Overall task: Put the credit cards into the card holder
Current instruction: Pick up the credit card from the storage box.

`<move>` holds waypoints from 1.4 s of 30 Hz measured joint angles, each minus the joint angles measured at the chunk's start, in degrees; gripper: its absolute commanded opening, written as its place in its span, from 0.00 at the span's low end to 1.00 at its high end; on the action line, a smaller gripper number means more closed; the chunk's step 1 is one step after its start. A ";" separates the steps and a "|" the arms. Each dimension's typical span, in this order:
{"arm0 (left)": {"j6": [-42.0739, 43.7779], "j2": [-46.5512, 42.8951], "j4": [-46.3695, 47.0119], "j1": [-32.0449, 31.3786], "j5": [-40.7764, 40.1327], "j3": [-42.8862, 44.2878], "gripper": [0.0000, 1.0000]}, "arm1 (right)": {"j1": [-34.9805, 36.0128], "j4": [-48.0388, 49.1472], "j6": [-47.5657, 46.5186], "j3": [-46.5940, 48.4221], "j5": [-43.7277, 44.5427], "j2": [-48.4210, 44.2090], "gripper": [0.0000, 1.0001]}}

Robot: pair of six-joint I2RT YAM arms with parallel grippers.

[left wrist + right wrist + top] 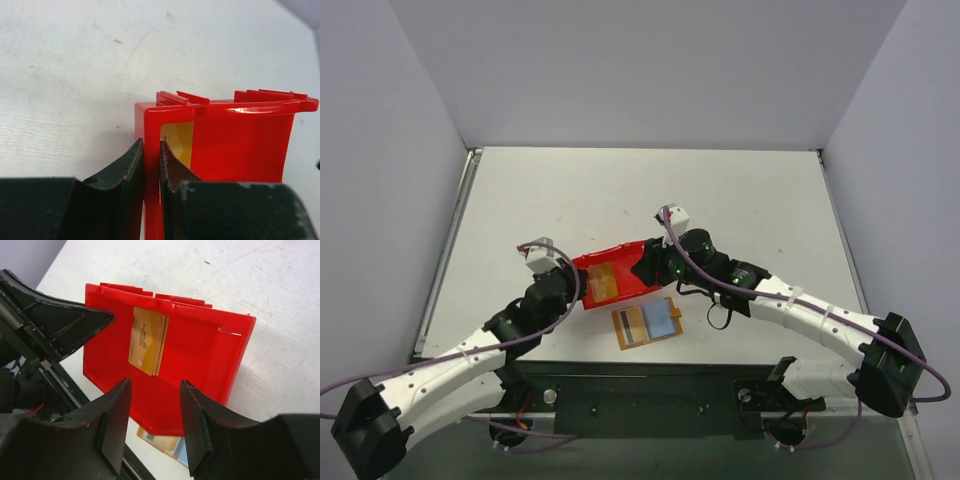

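The left arm [450, 365] reaches forward and inward. The left gripper [150, 150] has its jaws pinched close on a wall of the red bin [240, 145], one finger on each side. The right arm [800, 310] stretches inward to meet it. The right gripper [155, 387] tilts down, jaws apart, seemingly holding nothing between them.

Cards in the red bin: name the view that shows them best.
Right wrist: the stacked cards sit mid-frame inside the bin, a face and its mark plain. The top view gives only a small tan patch in the bin. The left wrist shows a yellow sliver behind a bin wall.
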 measured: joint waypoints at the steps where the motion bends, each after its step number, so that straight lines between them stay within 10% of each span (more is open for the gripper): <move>1: 0.28 -2.78 1.40 -2.29 -2.60 -0.98 0.00 | 0.07 -0.02 -0.13 0.46 -0.52 0.02 0.39; 9: 4.20 -14.49 8.41 -15.26 -21.20 -6.99 0.00 | 2.64 0.09 -2.21 5.27 -6.73 1.38 0.39; 20: 7.37 -3.30 8.33 -28.85 -41.81 -1.01 0.00 | 5.46 0.26 -3.37 6.95 -5.14 6.88 0.39; 42: -4.57 0.98 -3.56 -29.99 -46.88 5.35 0.00 | 7.10 9.90 -2.56 4.28 2.36 14.05 0.40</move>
